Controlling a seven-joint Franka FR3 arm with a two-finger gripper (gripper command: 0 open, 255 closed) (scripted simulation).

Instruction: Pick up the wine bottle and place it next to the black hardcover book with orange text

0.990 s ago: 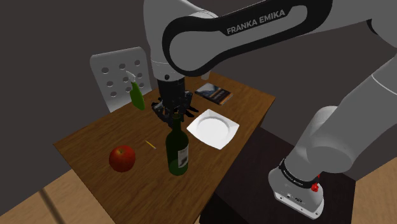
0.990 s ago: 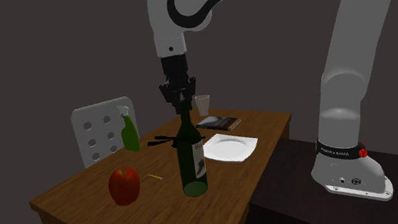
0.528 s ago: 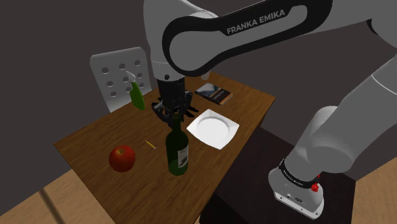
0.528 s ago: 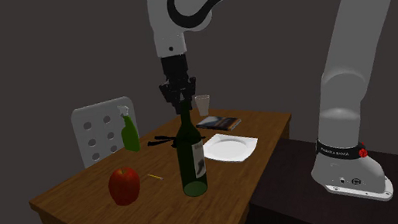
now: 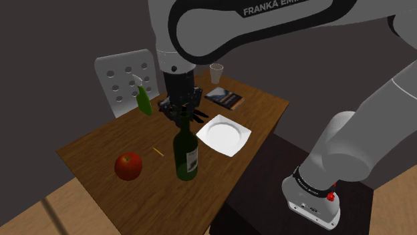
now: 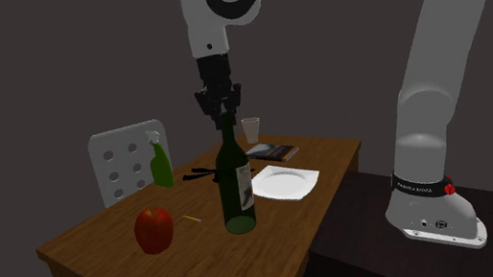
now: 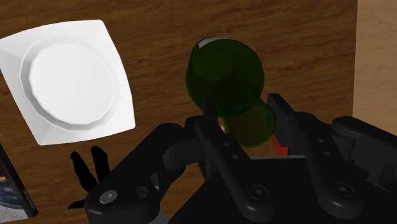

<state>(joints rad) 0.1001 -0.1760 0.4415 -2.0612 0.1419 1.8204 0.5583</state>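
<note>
While my pincer point(image 5: 180, 115) pinches the neck of the dark green wine bottle point(image 5: 186, 155), both stand higher than half a second ago. The bottle, upright, has risen a little off the wooden table point(image 5: 100, 148). Position: between the red apple point(image 5: 128, 165) and the square white plate point(image 5: 224, 133), near the table edge facing my stand. The black book point(image 5: 224, 97) lies flat at the far corner, beyond the plate, well apart from the bottle. The white cup point(image 5: 216, 72) behind the book is now uncovered by my arm. Apple, plate, book unmoved.
</note>
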